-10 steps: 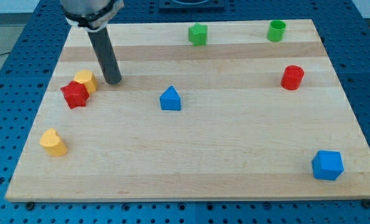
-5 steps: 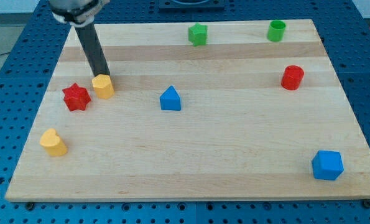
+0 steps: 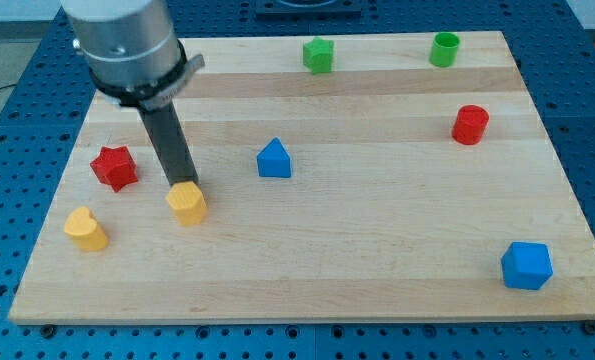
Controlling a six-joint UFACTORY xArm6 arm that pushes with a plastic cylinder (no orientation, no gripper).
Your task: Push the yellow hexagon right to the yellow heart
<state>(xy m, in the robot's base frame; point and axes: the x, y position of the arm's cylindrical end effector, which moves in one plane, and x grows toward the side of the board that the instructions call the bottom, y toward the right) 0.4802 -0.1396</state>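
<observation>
pushing: i'm running a bare rod with no claw on it, so there is nothing to open, close or grip with; my tip (image 3: 183, 184) sits against the top edge of the yellow hexagon (image 3: 187, 203).
contact: from these pixels tip and hexagon look touching; i cannot be fully sure.
hexagon: on the wooden board (image 3: 377, 240), low on its left part, at about 6 o'clock from my tip.
heart: the yellow heart (image 3: 85, 228) lies near the hexagon, at about 8 o'clock from it, close to the board's left edge.
why so placed: i judge the tip stands behind the hexagon to drive it down the view; that line runs past the heart's right side, so the hexagon ends beside it.
neighbour: the red star (image 3: 113, 167) is at about 10 o'clock from the hexagon, apart from it and clear of the path.
next, my guess: a short nudge toward 8 o'clock would close the gap.
others: the blue house-shaped block (image 3: 273, 159), green star (image 3: 318, 54), green cylinder (image 3: 443, 49), red cylinder (image 3: 469, 125) and blue block (image 3: 526, 265) are well apart from all this.
</observation>
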